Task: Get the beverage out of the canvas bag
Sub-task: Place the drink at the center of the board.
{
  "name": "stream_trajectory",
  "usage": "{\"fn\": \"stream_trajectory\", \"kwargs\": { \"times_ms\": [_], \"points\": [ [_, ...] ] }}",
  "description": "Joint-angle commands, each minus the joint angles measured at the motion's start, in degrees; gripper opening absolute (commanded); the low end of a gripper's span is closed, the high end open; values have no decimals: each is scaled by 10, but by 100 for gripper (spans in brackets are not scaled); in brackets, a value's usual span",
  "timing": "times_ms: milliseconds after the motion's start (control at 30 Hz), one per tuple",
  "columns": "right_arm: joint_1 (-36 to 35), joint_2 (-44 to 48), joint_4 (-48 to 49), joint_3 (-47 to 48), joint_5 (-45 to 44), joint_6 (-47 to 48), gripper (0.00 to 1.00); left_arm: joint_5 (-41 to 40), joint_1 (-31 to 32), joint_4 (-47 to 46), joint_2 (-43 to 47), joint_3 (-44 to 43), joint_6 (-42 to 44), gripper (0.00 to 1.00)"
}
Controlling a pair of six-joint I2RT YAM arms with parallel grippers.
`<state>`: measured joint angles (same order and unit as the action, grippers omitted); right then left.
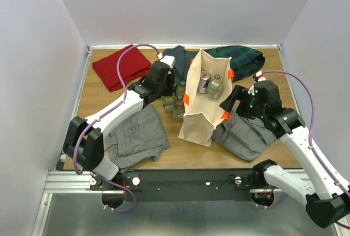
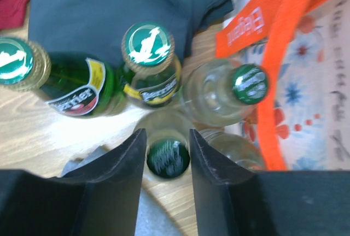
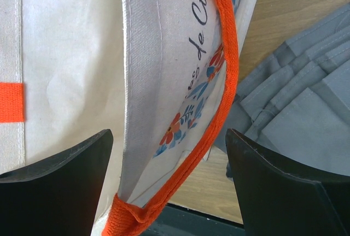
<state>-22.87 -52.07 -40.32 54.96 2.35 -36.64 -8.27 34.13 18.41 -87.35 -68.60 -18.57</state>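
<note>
We log left fingers [image 2: 120,181] gripping upright green-capped glass bottle [image 2: 168,158] | beige canvas bag [image 1: 197,121] at its 3 o'clock | right fingers [image 3: 54,181] spread astride rim.

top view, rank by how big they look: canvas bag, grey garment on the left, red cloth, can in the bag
1. canvas bag and grey garment: about alike; the bag's height brings it nearer the camera, so unranked
2. red cloth
3. can
</note>
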Motion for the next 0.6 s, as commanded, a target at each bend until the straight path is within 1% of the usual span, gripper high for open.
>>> {"fn": "stream_trajectory", "kwargs": {
  "times_ms": [0,67,300,367,500,567],
  "points": [
    [-2,7,4,-7,-11,-2,93,12,0,-22,3,-23,-16,47],
    [-2,7,6,-8,-10,-2,93,11,-1,-19,4,-23,-17,50],
    [-2,10,4,-8,-10,-2,93,7,-1,-11,12,-26,-15,52],
    [-2,10,5,-9,-12,-2,93,3,-1,-5,17,-29,-13,56],
    [-2,14,4,-9,-14,-2,93,-4,0,7,32,-39,-9,59],
    [-2,16,4,-10,-16,-3,93,-8,-1,15,44,-49,-5,62]
  ]
}}
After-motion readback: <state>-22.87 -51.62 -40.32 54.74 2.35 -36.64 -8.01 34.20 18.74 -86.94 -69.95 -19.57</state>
